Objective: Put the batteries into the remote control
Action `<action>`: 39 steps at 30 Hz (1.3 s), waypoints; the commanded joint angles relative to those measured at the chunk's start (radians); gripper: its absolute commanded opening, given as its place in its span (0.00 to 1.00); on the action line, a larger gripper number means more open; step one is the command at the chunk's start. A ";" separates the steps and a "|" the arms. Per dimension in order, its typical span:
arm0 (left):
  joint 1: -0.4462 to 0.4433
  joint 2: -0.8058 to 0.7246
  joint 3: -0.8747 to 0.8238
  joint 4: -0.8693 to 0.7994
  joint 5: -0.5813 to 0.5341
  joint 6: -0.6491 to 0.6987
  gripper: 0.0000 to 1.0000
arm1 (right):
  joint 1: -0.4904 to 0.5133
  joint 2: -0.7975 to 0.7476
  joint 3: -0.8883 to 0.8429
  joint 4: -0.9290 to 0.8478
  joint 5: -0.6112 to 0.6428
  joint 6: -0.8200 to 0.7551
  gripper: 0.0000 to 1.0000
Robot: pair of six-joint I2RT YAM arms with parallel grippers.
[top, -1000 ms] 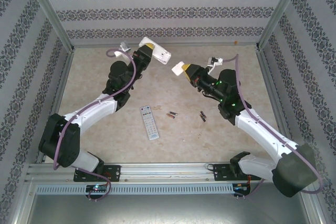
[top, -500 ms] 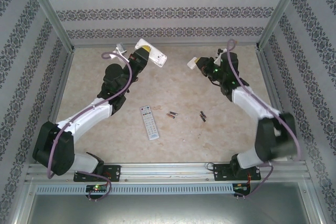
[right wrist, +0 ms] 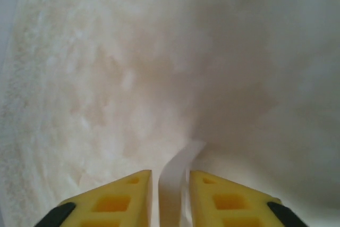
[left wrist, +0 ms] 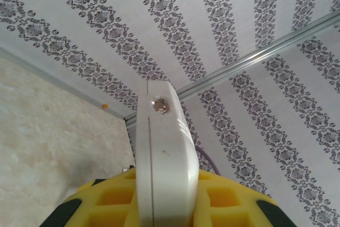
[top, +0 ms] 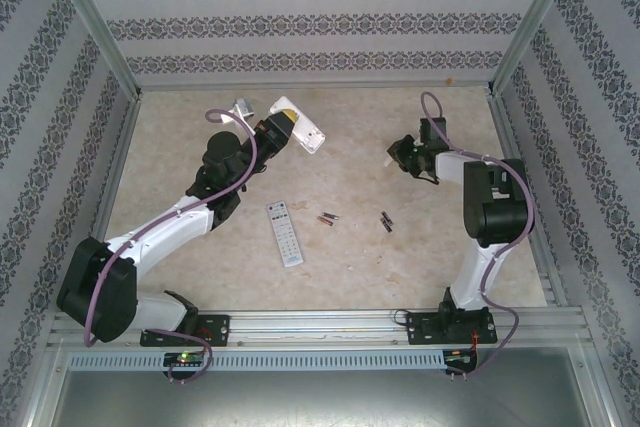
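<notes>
Patterned wallpaper (top: 320, 22) closes the space in on three sides. Below it lies the pale, mottled table (top: 340, 277).

The left arm (top: 160, 222) reaches from its base at the near edge up toward the far left of the table. The right arm (top: 490, 207) is folded tightly, elbow high, with its wrist turned in toward the middle of the far half.

The left tool (top: 283, 127) is clamped on a white remote (top: 307, 134), gripping it by one long side so that the rest sticks out beyond the yellow fingers. In the left wrist view this remote (left wrist: 162, 147) stands edge-on between the left tool's (left wrist: 162, 206) yellow pads, one end pointing up at the wall and a metal corner post.

A second remote (top: 284, 234), white with rows of buttons, lies flat on the table near the middle, well apart from both tools.

The right tool (top: 395, 155) hangs low over the table on the far right. In the right wrist view the tool (right wrist: 171, 176) is very close to the blurred surface. Its yellow fingers (right wrist: 114, 198) stand a little apart with a thin white strip (right wrist: 172, 179) between them. I cannot tell whether they pinch the strip or merely flank it.

The batteries (top: 327, 218) lie on the table as two pairs. One pair is just right of the second remote. The other pair (top: 386, 221) is a little further right, below the right tool and apart from it.
</notes>
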 commanded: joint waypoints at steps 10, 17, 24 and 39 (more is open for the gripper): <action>-0.011 0.025 0.045 0.016 0.032 0.025 0.10 | 0.113 -0.600 -0.086 -0.010 0.012 -0.463 0.75; -0.020 0.052 0.075 0.030 0.082 0.015 0.10 | 0.482 -0.716 -0.058 -0.015 -0.005 -1.012 0.95; -0.043 0.042 0.079 0.030 0.103 0.007 0.10 | 0.535 -0.572 0.063 -0.054 0.021 -1.106 0.94; -0.035 -0.069 0.044 -0.122 0.055 0.301 0.74 | 0.461 -0.466 0.149 -0.161 -0.116 -1.307 0.44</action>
